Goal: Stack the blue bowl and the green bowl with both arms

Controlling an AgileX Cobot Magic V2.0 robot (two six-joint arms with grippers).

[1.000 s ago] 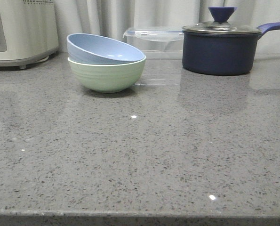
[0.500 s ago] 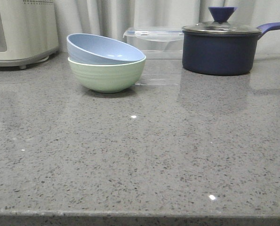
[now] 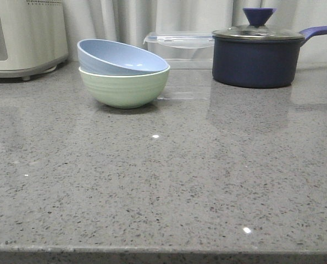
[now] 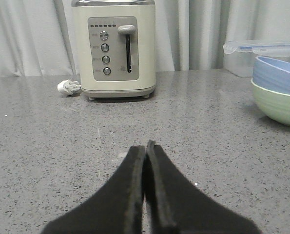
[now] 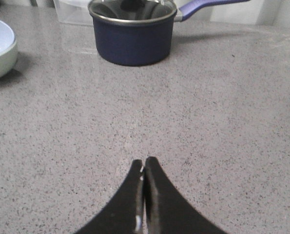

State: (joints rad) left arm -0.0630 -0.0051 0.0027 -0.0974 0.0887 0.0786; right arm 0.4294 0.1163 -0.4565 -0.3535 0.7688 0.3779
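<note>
So the blue bowl [image 3: 119, 58] is sitting tilted inside the green bowl [image 3: 125, 88] at the back left of the grey countertop [image 3: 168, 181], between the cream toaster [image 3: 23, 36] and the navy saucepan [image 3: 256, 55]. Both arms are hanging back well apart from the stack: the left gripper [image 4: 145, 148] and the right gripper [image 5: 144, 165] are both pinching closed on nothing, fingers touching.

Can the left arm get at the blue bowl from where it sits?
Probably yes. In the left wrist view only bare counter lies between the shut left gripper and the blue bowl, which sits tilted in the green bowl. The toaster stands off to the side.
</note>
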